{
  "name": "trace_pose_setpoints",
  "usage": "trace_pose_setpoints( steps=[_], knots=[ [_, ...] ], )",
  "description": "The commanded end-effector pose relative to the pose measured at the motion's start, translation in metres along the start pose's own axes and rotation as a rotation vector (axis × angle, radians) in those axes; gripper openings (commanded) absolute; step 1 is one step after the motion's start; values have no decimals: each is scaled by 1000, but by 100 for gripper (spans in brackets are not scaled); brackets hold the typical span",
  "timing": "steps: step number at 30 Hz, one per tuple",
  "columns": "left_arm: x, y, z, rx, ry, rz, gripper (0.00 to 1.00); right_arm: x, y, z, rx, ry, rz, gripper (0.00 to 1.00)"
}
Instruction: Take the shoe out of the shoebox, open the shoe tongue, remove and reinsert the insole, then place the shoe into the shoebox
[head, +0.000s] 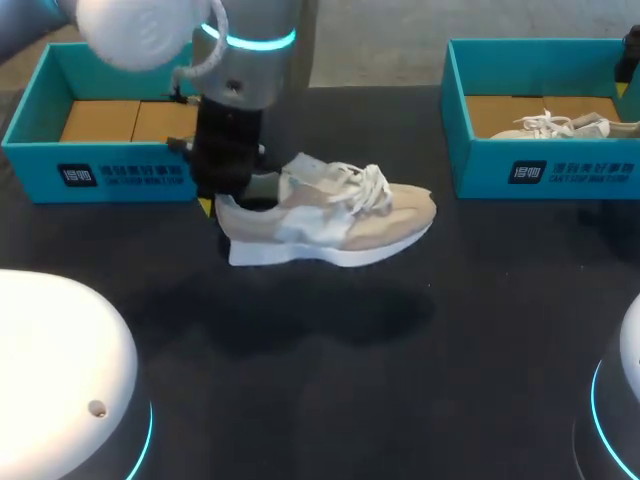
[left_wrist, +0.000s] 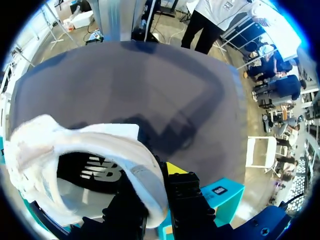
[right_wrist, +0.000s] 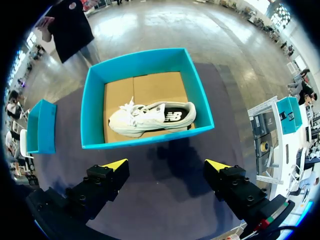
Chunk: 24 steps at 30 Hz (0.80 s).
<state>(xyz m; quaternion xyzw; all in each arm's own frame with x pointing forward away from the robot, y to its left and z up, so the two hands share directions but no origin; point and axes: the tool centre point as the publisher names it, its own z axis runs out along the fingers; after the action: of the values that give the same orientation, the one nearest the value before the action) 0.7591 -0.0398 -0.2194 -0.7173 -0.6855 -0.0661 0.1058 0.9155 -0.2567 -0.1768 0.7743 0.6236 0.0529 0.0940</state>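
Since the shoe (head: 330, 222) is outside the shoebox (head: 100, 172) at ten o'clock, removal appears done; left hand (head: 225, 195) grips its heel (left_wrist: 145, 185), right hand (right_wrist: 165, 167) wide, empty; tongue (head: 305, 168), insole (left_wrist: 95, 172), return outstanding

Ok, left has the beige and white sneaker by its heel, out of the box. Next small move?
Probably lower the beige and white sneaker to the table and let go of it: the left gripper pinches the heel collar, and the tongue looks unopened.
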Motion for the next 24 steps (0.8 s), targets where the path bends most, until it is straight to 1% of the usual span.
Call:
trace_pose_setpoints(
  steps=[1, 3, 4, 5, 6, 7, 9, 10, 11, 13, 15, 16, 17, 20, 22, 23, 24],
  knots=[
    [-11, -2, 22, -3, -5, -4, 0, 0, -1, 0, -2, -1, 1, 100],
    [-13, -1, 28, -21, -1, -6, 0, 0, -1, 0, -2, -1, 1, 100],
    [-17, -1, 35, -12, -1, -3, 0, 0, -1, 0, -2, -1, 1, 100],
    [-19, -1, 41, -23, 5, 2, 0, 0, -1, 0, -2, -1, 1, 100],
    [-20, -1, 43, -25, 9, 2, 0, 0, -1, 0, -2, -1, 1, 100],
    [-23, 0, 51, -20, 13, -5, 0, 0, -1, 0, -2, -1, 1, 100],
    [-26, 1, 60, -29, 17, -6, 0, 0, -1, 0, -2, -1, 1, 100],
    [-28, 3, 65, -18, 28, -6, 0, 0, -1, 0, -2, -1, 1, 100],
    [-30, 3, 69, -20, 18, -1, 0, 0, -1, 0, -2, -1, 1, 100],
    [-34, 5, 79, -32, 37, -3, 0, 0, -1, 0, -2, -1, 1, 100],
    [-37, 8, 88, -22, 33, -9, 0, 0, -1, 0, -2, -1, 1, 100],
    [-37, 8, 88, -22, 33, -9, 0, 0, -1, 0, -2, -1, 1, 100],
    [-40, 12, 98, -11, 30, -8, 0, 0, -1, 0, -2, -1, 1, 100],
    [-44, 14, 113, -10, 42, -20, 0, 0, -1, 0, -2, -1, 1, 100],
    [-44, 15, 117, -6, 50, -23, 0, 0, -1, 0, -2, -1, 1, 100],
    [-46, 17, 125, 1, 51, -25, 0, 0, -1, 0, -2, -1, 1, 100],
    [-48, 18, 127, 1, 50, -22, 0, 0, -1, 0, -2, -1, 1, 100]
  ],
)
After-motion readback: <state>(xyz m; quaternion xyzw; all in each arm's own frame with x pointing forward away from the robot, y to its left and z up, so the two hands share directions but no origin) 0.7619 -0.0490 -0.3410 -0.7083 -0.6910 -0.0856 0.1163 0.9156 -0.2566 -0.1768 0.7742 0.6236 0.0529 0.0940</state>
